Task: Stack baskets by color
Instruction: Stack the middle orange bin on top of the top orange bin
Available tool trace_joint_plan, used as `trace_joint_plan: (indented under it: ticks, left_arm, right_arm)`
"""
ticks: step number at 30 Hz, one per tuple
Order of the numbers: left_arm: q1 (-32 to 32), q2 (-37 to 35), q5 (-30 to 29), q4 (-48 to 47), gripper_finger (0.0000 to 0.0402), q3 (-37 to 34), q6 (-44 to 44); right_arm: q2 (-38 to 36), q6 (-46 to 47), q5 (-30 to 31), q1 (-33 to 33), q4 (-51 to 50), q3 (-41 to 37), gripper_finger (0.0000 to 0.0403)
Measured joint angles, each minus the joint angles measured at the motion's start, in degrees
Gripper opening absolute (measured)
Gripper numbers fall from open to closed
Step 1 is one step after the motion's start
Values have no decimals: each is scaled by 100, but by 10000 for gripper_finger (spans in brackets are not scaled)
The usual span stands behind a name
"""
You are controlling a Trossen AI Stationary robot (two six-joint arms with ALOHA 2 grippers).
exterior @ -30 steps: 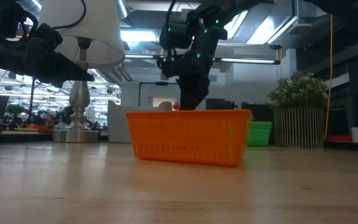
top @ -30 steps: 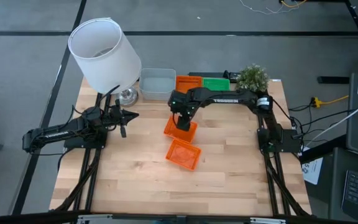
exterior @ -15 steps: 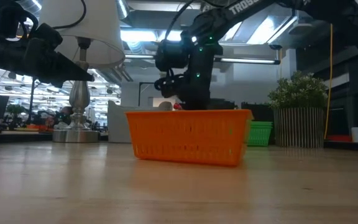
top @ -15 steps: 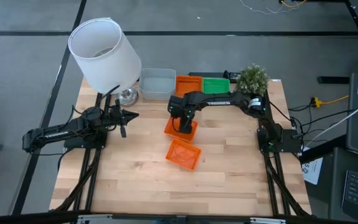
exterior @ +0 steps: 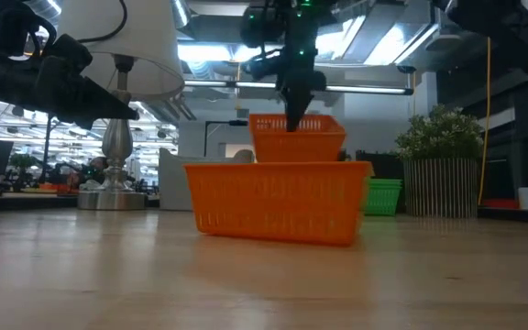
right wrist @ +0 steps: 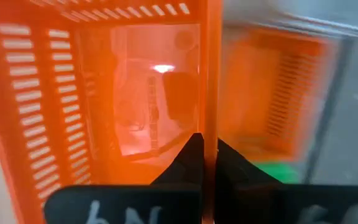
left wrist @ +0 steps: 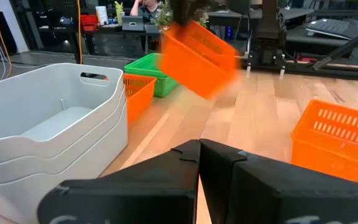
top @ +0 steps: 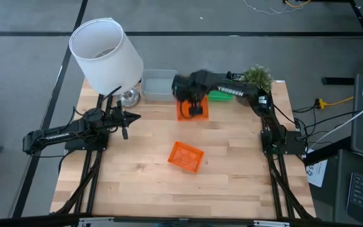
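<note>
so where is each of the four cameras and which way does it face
High view: above the table, looking down at a slant; both arms show, the right gripper carrying an orange basket.
Low view: at tabletop height, looking level across; the second orange basket stands nearest.
Left wrist view: past the shut left gripper toward the grey baskets.
Right wrist view: its fingers pinch the basket's wall.
All four views share the lifted basket.

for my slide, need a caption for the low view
Right gripper lifts an orange basket by its rim, above a second orange basket on the table.
</note>
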Motion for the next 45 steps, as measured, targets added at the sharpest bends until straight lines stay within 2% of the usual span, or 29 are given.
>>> trace_joint_plan:
  ticks: [2,5,7,12,15,21,25,36,40,45]
  left_arm:
    - [0,0,0,0,0,0,0]
    - [1,0,0,0,0,0,0]
    - [0,1,0,0,0,-1,0]
    - [0,0,0,-1,0,-2,0]
    - [1,0,0,0,0,-2,0]
    - [0,0,0,0,0,0,0]
    - [-1,0,0,0,0,-2,0]
    - [0,0,0,0,0,-1,0]
    - [1,2,0,0,0,-2,0]
    - [1,0,0,0,0,-2,0]
  right_arm:
    - [0,-64,253,-310,-40,313,2]
    - [0,-279,202,-887,-9,633,1]
    - [0,-310,-202,-1326,125,702,1]
    - [-6,-387,-1842,-2263,1133,254,1]
    - [-4,-779,-2272,-2541,1778,-233,1]
    - [-2,-1340,-2308,-2722,2356,-918,0]
    - [-2,-1373,-2312,-2723,2776,-1274,0]
    - [0,-1675,-2261,-2723,2913,-1432,3]
    - [0,-1676,-2258,-2723,2984,-1432,25]
    - [0,-1679,-2260,-2714,2983,-1432,74]
